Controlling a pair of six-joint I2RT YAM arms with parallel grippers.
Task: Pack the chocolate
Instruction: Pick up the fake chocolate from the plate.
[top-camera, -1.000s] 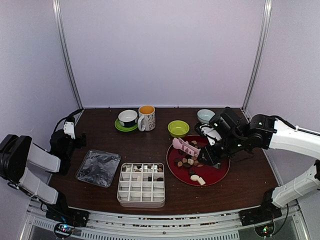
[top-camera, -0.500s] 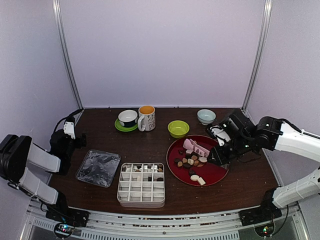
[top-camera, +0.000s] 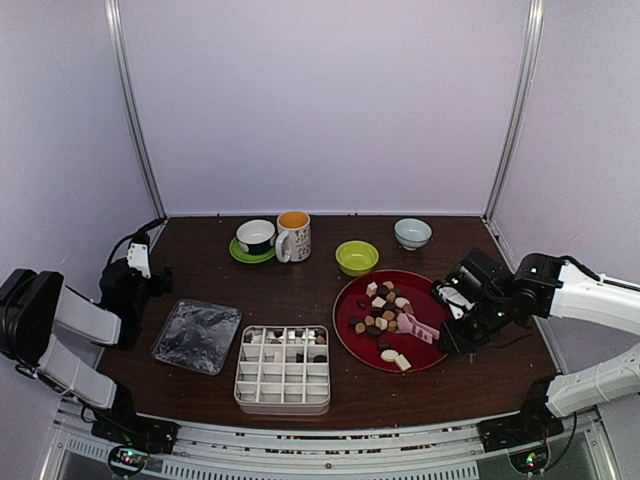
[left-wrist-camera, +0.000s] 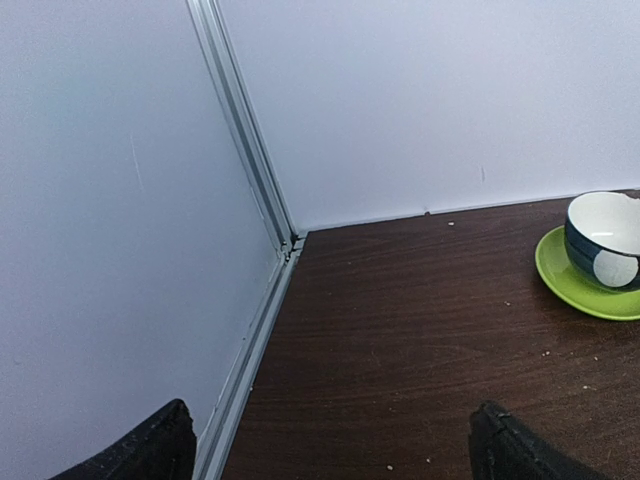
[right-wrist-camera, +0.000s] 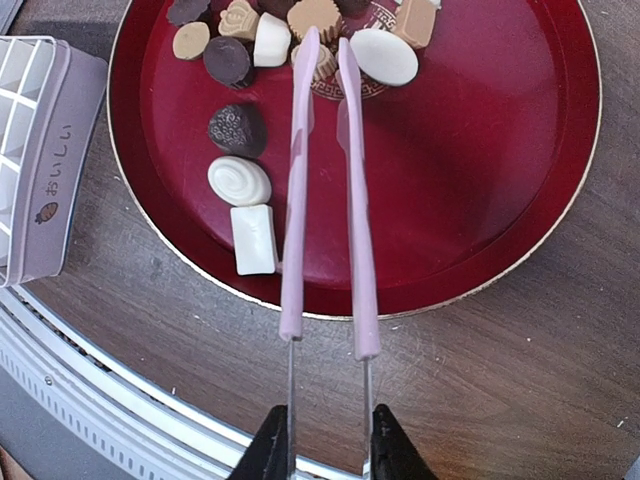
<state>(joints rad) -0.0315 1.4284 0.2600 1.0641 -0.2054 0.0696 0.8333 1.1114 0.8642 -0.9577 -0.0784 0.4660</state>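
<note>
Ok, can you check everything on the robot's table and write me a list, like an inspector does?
Surface: dark brown wooden table.
Job's things: chocolate piled on the red plate; divided box has a few pieces in its far cells.
Clutter: mug, cup on a green saucer, green bowl, pale bowl, clear plastic cover.
Claws: left claw open and empty, by the left wall; right claw shut on the pink tongs, tips over the chocolate.
Cables: black cable by the left arm.
Surroundings: plain white walls, metal posts.
</note>
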